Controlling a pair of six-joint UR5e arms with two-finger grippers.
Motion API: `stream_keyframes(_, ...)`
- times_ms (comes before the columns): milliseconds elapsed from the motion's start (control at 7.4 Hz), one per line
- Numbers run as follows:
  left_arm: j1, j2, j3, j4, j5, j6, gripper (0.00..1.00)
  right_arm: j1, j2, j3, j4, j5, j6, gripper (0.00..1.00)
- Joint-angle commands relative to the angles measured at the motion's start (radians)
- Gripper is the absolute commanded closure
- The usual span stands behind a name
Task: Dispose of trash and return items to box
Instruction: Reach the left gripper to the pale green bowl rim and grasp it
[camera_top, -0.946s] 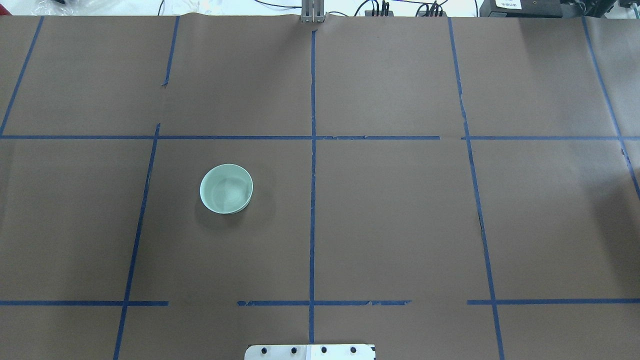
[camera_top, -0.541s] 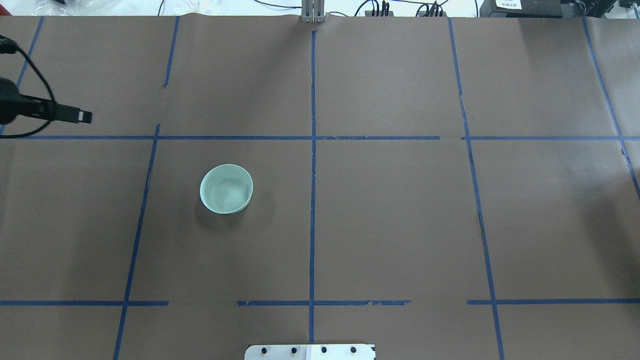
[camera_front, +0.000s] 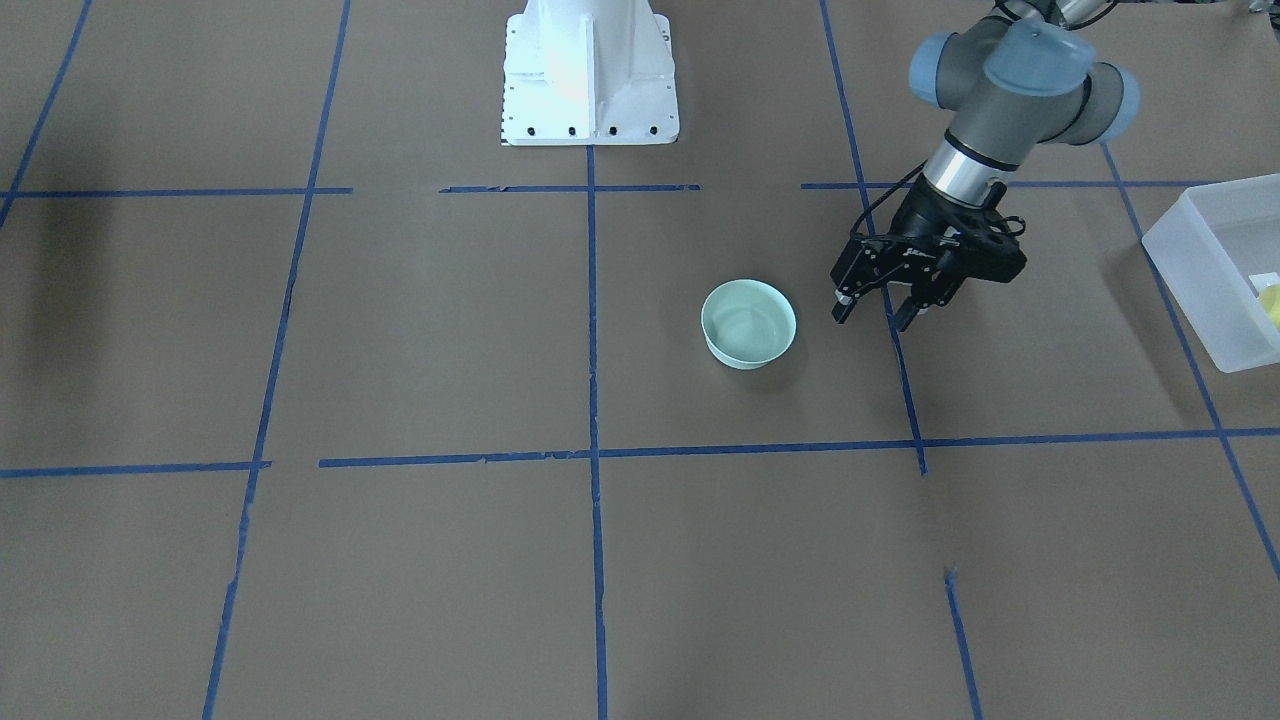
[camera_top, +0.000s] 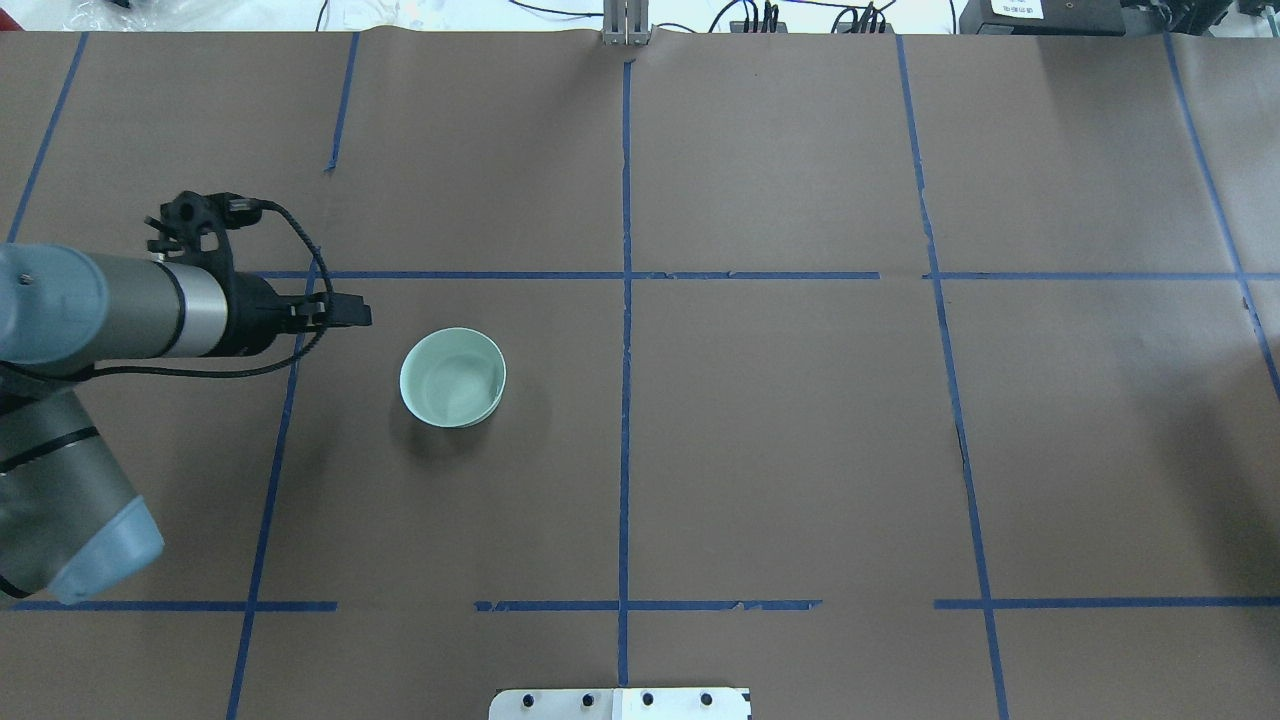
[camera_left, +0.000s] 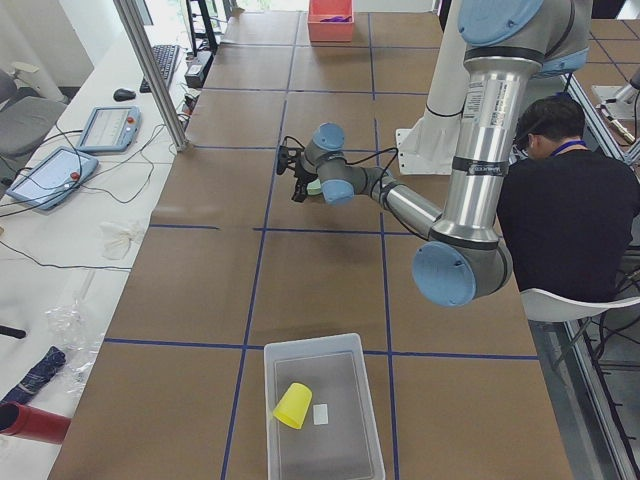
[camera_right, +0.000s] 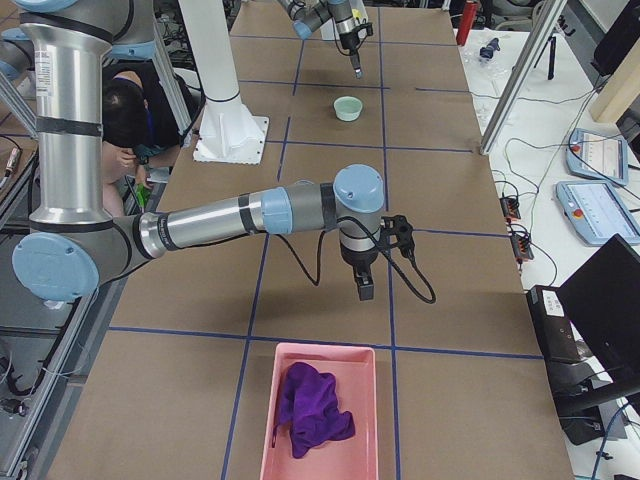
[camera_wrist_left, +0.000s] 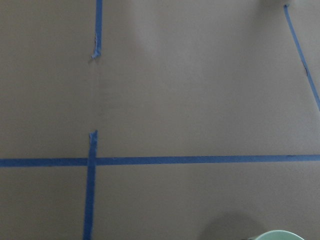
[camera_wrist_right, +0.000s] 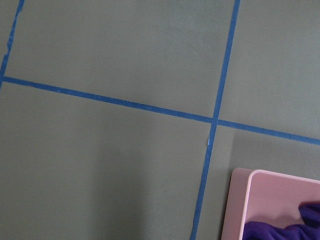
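We judge the step in hand to be the reach for the bowl. The yellow cup lies on its side in the box at the table's end on our left. That leaves the bowl as the one item not yet returned. It stands upright and looks empty on the brown table, well apart from the box.

Our left gripper hangs near the bowl on its box-ward side, not touching it, fingers well apart with nothing between them. In the front view the wrist points down and leans a little toward the bowl. From overhead the forearm comes in nearly level from the left edge, and the fingertips stop short of the rim. The left wrist camera catches only a sliver of the bowl at its lower edge.

The next move, as we read it, calls for a short shift across until one finger is inside the rim and one outside. Then come a descent, a firm close on the wall, and a level carry to the box.

Our right gripper points down near the pink tray that holds the purple cloth — we cannot tell how its fingers stand.
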Motion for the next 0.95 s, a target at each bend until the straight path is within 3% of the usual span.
stream_keyframes(0,0.113,-0.136,0.010,0.250,0.099,-0.090,0.15,-0.002,-0.001,0.002,0.002,0.000,0.000,0.00)
stream_keyframes(135,0.127,-0.129,0.019,0.258,0.104,-0.095,0.22,-0.002,-0.001,0.004,0.002,0.000,0.000,0.00)
stream_keyframes(405,0.143,-0.138,0.065,0.272,0.116,-0.092,0.25,-0.002,-0.001,0.004,0.002,0.000,0.005,0.00)
stream_keyframes(541,0.162,-0.141,0.074,0.272,0.116,-0.092,0.50,-0.002,-0.001,0.004,0.002,0.000,0.005,0.00)
stream_keyframes(676,0.163,-0.140,0.065,0.272,0.114,-0.086,1.00,-0.002,-0.001,0.004,0.002,0.000,0.002,0.00)
stream_keyframes(811,0.160,-0.138,0.047,0.274,0.113,-0.074,1.00,-0.002,-0.001,0.004,0.002,0.000,0.003,0.00)
